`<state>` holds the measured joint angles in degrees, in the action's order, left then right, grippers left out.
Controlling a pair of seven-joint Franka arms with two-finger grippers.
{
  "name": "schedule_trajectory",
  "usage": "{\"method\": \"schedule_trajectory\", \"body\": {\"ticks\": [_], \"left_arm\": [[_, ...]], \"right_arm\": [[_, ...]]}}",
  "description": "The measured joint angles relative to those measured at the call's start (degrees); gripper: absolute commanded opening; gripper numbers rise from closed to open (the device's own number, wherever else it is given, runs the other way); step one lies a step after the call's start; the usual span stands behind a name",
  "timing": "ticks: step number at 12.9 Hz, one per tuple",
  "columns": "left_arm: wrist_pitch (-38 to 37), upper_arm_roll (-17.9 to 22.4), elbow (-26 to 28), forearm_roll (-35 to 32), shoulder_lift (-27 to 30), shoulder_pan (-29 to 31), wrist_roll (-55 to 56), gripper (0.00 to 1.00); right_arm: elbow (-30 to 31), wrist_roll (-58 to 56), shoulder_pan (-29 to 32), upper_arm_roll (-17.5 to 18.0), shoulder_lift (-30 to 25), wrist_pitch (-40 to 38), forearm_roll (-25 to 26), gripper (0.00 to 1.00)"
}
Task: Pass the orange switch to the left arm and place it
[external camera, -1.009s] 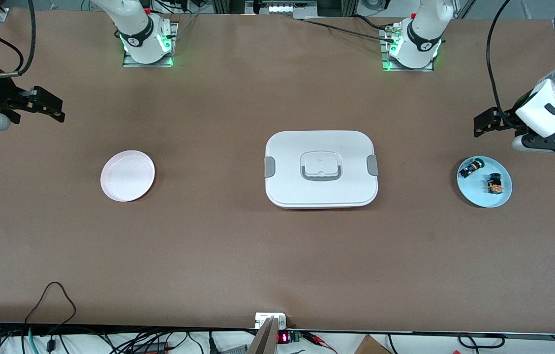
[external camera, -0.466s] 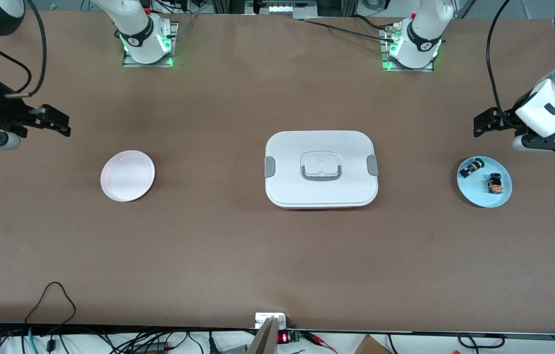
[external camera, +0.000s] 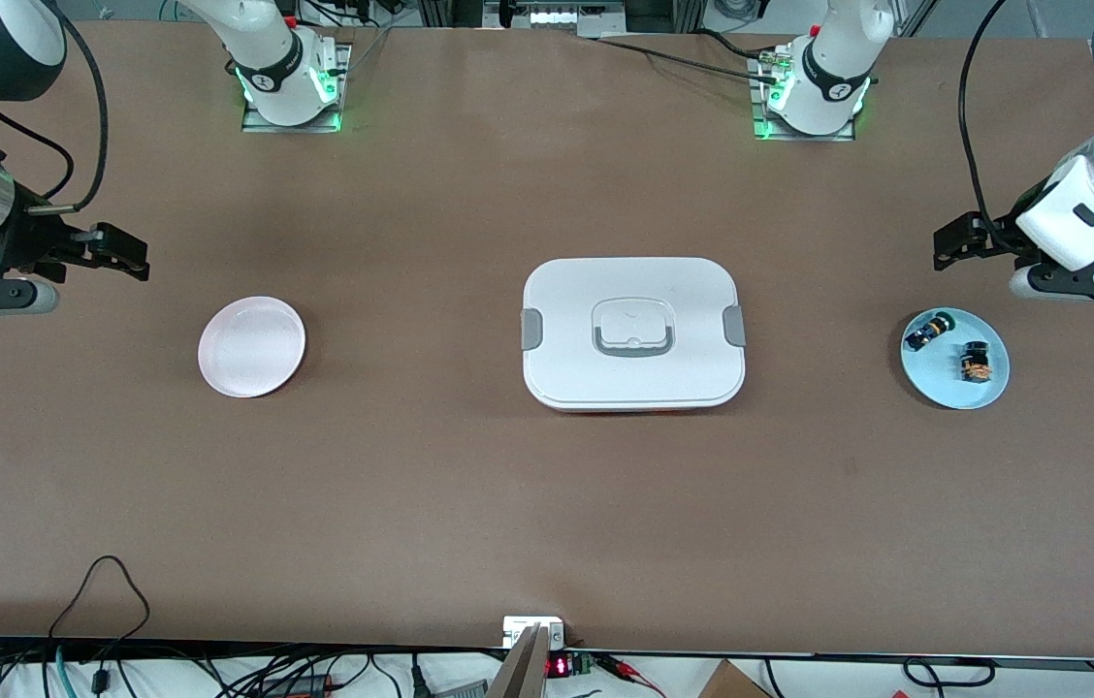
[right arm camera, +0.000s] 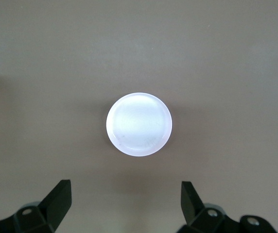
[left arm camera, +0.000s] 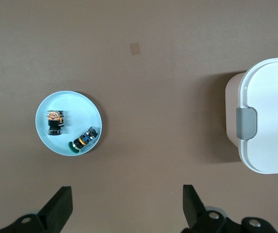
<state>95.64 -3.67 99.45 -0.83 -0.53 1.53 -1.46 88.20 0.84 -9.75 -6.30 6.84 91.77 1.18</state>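
The orange switch (external camera: pixel 974 364), black with brass terminals, lies on a light blue plate (external camera: pixel 945 388) at the left arm's end of the table. It also shows in the left wrist view (left arm camera: pixel 55 121). My left gripper (external camera: pixel 943 247) is open and empty over bare table beside that plate, and its open tips show in the left wrist view (left arm camera: pixel 126 190). The white box (external camera: pixel 633 333) sits shut at the table's middle, and one end of it shows in the left wrist view (left arm camera: pixel 270 116). My right gripper (external camera: pixel 138 260) is open and empty over bare table beside a pale pink plate (external camera: pixel 251 346).
A blue-black switch with a green tip (external camera: pixel 928 332) lies on the blue plate next to the orange switch. The pink plate (right arm camera: pixel 139 124) holds nothing. Cables and a small display run along the table edge nearest the camera.
My right arm has swung its gripper toward the pink plate. The left arm, the switches and the box have not moved.
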Motion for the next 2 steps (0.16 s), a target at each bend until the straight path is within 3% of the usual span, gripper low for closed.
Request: {"method": "schedule_trajectory", "body": {"ticks": [2], "left_arm": [[0.00,0.00,0.00,0.00,0.00,0.00,0.00,1.00]], "right_arm": [[-1.15,0.00,0.32,-0.79,-0.24,-0.09,0.00,1.00]]}}
